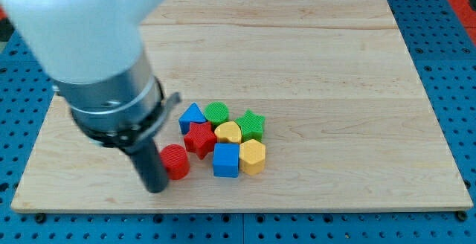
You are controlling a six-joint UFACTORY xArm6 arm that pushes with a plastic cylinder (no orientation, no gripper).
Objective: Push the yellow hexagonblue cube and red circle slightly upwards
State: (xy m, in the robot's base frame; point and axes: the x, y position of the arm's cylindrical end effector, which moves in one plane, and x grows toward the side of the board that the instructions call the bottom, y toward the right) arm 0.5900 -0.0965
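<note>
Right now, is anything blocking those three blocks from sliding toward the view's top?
Yes. The yellow heart and green star sit directly above the blue cube and yellow hexagon. My tip touches the red circle.

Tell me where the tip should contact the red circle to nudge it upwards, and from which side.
Contact the red circle on its lower edge, coming from the view's bottom. My tip sits at its lower left, so shift right first. Its round side would likely deflect an off-centre push; the red star lies close above-right.

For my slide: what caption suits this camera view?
My tip sits left of the red circle, the blue cube and yellow hexagon.
</note>
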